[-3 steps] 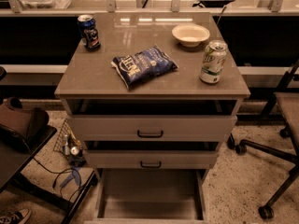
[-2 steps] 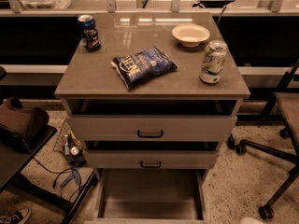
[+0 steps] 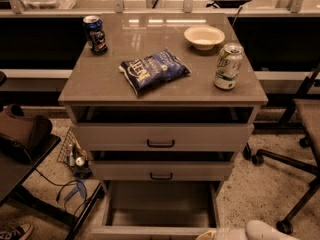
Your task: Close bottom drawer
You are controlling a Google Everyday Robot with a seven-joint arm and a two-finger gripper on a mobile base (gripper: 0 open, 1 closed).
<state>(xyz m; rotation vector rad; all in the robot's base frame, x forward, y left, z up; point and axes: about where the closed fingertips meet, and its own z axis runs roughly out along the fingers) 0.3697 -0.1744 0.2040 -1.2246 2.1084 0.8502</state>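
The bottom drawer [image 3: 159,207] of the grey-beige cabinet [image 3: 162,91] stands pulled far out toward me. Its empty inside shows, and its front rim runs along the lower edge of the view; its handle is out of view. The two drawers above, each with a small black handle, stand slightly out. My gripper [image 3: 240,232], white, just enters at the bottom right, close to the open drawer's front right corner.
On the cabinet top lie a blue chip bag [image 3: 152,71], a dark can [image 3: 95,33], a green can [image 3: 228,66] and a white bowl [image 3: 204,36]. An office chair base [image 3: 285,164] stands at the right. A wire basket and cables [image 3: 75,164] sit on the floor at the left.
My gripper has come into view at the bottom right, reaching in past the frame edge. The bottom drawer has moved in a little; the other drawers and the things on top have not moved.
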